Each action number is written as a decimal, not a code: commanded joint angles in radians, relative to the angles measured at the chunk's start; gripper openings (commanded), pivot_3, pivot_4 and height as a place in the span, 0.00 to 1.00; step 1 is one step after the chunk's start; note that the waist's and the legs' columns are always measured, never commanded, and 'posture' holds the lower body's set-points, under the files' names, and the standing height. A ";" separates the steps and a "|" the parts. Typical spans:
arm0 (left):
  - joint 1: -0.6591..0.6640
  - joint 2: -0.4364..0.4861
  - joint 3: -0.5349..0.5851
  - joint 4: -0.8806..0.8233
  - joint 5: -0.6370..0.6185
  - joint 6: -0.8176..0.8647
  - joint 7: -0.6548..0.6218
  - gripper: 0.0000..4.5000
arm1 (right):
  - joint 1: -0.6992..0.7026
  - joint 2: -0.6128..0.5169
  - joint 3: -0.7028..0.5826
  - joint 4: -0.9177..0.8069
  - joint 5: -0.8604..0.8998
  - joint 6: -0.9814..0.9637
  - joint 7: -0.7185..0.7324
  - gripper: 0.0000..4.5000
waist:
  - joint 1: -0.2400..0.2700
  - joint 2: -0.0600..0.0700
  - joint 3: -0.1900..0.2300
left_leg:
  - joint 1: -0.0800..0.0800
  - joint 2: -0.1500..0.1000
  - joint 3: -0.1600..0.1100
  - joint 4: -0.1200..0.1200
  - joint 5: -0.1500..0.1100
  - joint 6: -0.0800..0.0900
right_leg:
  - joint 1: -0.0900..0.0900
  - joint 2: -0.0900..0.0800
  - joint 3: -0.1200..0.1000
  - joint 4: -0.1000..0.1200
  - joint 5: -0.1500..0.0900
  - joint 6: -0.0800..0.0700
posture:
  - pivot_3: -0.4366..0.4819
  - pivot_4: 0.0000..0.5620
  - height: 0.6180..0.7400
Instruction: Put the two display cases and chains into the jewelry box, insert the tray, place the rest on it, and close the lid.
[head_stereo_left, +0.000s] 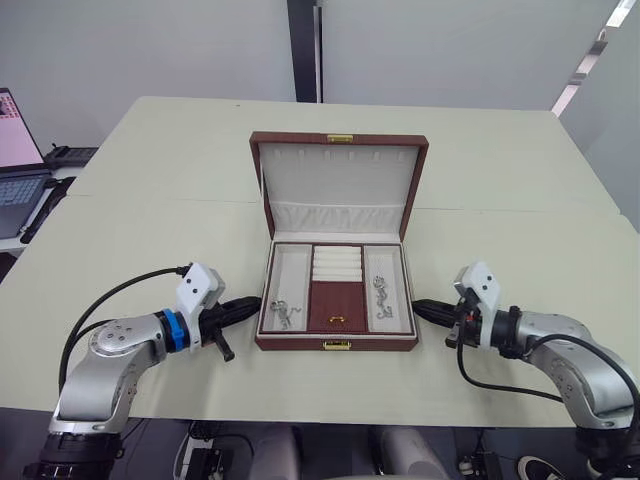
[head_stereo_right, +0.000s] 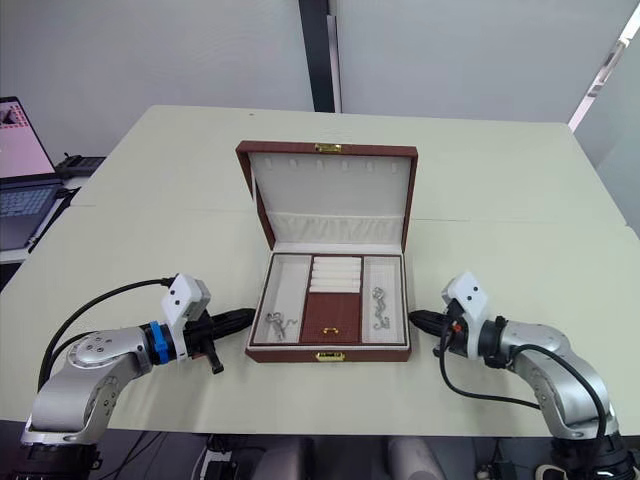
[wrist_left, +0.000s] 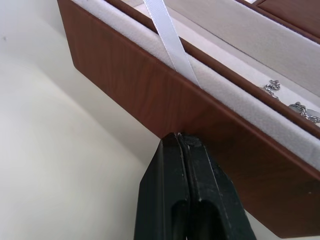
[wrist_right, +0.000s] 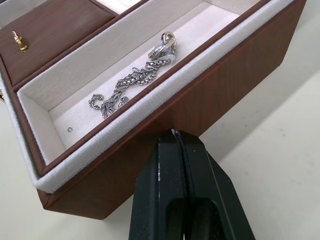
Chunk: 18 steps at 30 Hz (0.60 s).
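While the jewelry box (head_stereo_left: 338, 300) stands open on the table (head_stereo_left: 150, 200) with its lid (head_stereo_left: 338, 185) raised, both arms are seen in the left eye view flanking it low at the front: the left gripper (head_stereo_left: 243, 306) just off the box's left wall, the right gripper (head_stereo_left: 428, 312) just off its right wall. A chain (head_stereo_left: 283, 316) lies in the compartment nearest the left jaws, a second chain (head_stereo_left: 379, 296) in the one nearest the right jaws. The tray with its small gold knob (head_stereo_left: 337, 321) appears already seated between them. Closing the lid is judged to be what remains; it would best be reached from behind and pressed down evenly, both hands kept clear of the hinge.

The right eye view gives the same layout, each gripper narrowed to a dark point aimed at the box.

From the left wrist view, the left jaws are pressed together with nothing between them, their tip almost against the brown side wall (wrist_left: 165, 105). A white ribbon (wrist_left: 167, 40) crosses the padded rim just beyond the tip; it should not be trapped outside the box when the lid drops.

From the right wrist view, the right jaws are likewise closed and empty, just short of the wall, the silver chain lying directly beyond.

The display cases cannot be made out; whether they sit beneath the tray is hidden.
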 joint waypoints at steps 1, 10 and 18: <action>-0.024 -0.005 0.028 -0.003 -0.008 -0.132 -0.024 0.00 | -0.009 -0.008 -0.021 -0.021 0.053 -0.041 0.034 0.00 | 0.000 0.000 0.000 | 0.000 0.000 0.000 0.000 0.000 0.000 | 0.000 0.000 0.000 0.000 0.000 0.000 | 0.48 0.27 1.00; 0.181 -0.022 0.227 -0.068 -0.088 -0.345 -0.023 0.00 | -0.071 -0.067 -0.085 0.142 0.063 -0.163 0.087 0.00 | -0.005 0.000 0.000 | 0.000 0.000 0.001 0.000 0.000 0.000 | 0.000 0.000 0.001 -0.001 0.000 0.000 | 0.48 0.27 1.00; 0.507 -0.214 0.366 -0.339 -0.212 -0.520 0.009 0.00 | -0.242 -0.085 -0.061 0.415 0.015 -0.318 0.164 0.00 | -0.004 -0.001 0.000 | 0.001 0.000 0.002 0.000 0.000 0.000 | 0.002 -0.002 0.001 -0.003 0.000 0.001 | 0.48 0.27 1.00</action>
